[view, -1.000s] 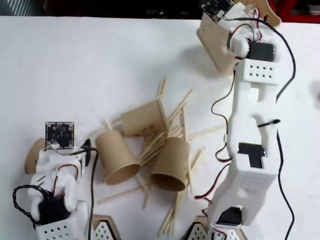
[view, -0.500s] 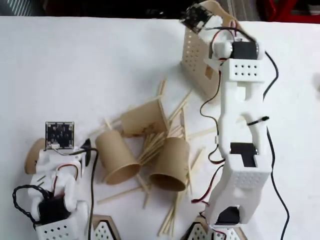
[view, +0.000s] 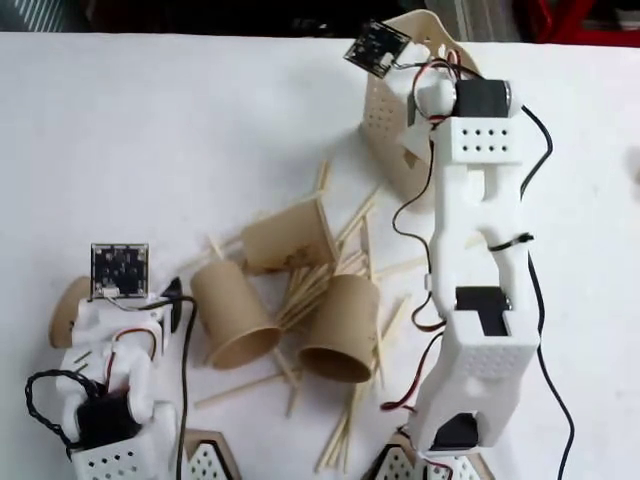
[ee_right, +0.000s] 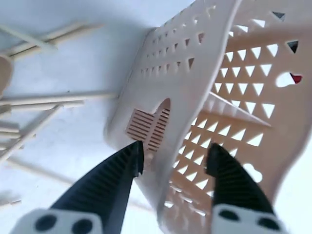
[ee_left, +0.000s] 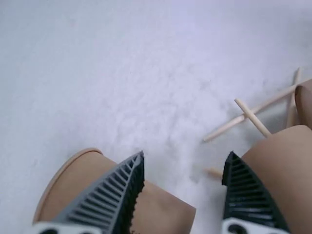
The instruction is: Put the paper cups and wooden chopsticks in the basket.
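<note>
The basket (ee_right: 195,87) wall is between the open right fingers (ee_right: 117,180); a paper cup (ee_left: 73,175) is seen beneath the spread left fingers (ee_left: 119,195).

Bright, even light falls from overhead on the white desk (view: 150,130), which glares almost blank in the high view (the room past its 12 o'clock edge sits dark). The paper cups (view: 232,315) cast only faint, soft shadows. In the left wrist view the desk looks dimmer. The basket (ee_right: 195,97) throws a soft shade on the desk beneath it.
</note>
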